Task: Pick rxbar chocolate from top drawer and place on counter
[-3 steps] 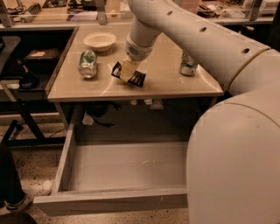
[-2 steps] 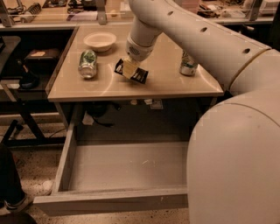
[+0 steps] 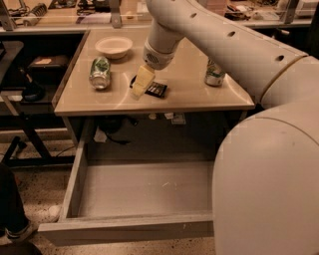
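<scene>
The rxbar chocolate (image 3: 157, 89), a dark flat bar, is at the front middle of the beige counter (image 3: 189, 97), down at its surface. My gripper (image 3: 142, 82) reaches down from the white arm and is open over the bar's left part, with the pale fingers (image 3: 144, 78) covering it. The top drawer (image 3: 144, 191) stands pulled out below the counter, and its grey floor is bare.
A green-and-white can (image 3: 99, 72) lies on its side at the counter's left. A white bowl (image 3: 113, 46) sits behind it. Another can (image 3: 215, 73) stands at the right. The arm's large white body (image 3: 269, 174) fills the right. A cluttered bench (image 3: 60, 12) runs beyond.
The gripper has opened and let go of the bar; it now sits flatter at the surface. The cans, bowl and drawer have not moved.
</scene>
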Available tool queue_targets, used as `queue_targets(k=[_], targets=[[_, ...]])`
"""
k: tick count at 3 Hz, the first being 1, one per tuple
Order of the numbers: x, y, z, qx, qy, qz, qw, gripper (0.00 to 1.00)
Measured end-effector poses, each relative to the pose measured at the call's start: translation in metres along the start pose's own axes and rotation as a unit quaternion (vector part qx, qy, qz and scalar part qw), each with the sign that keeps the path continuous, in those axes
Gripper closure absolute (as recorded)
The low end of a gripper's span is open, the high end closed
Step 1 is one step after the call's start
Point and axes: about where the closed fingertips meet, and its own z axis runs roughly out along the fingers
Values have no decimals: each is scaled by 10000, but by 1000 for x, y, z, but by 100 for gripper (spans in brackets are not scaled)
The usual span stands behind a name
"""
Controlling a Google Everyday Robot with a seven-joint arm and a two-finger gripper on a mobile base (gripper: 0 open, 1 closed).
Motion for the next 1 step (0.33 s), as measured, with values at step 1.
queue_targets(k=[1], targets=[[0, 0, 0, 0, 0, 0, 10000, 0]])
